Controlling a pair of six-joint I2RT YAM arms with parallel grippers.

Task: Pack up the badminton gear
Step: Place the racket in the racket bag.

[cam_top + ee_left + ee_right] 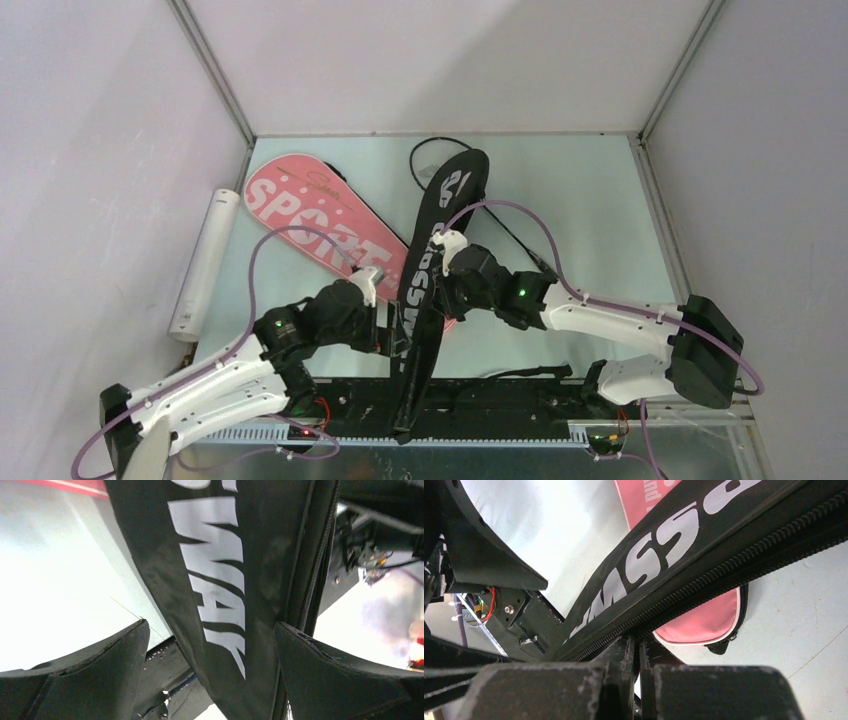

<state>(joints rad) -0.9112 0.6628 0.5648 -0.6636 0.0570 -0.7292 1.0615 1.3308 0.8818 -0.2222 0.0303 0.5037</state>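
Now we see our left end effector [211,624] spread wide around the black CROSSWAY bag [220,555], our right end effector [639,655] clenched on its zipper edge.

We see bright, even overhead light in the top view, w/ soft shadows under the arms. Left wrist cam: surface [50,580] blown out by glare. Right wrist cam: foreground fingers [534,690] blurred, black CROSSWAY bag [674,545] sharp.
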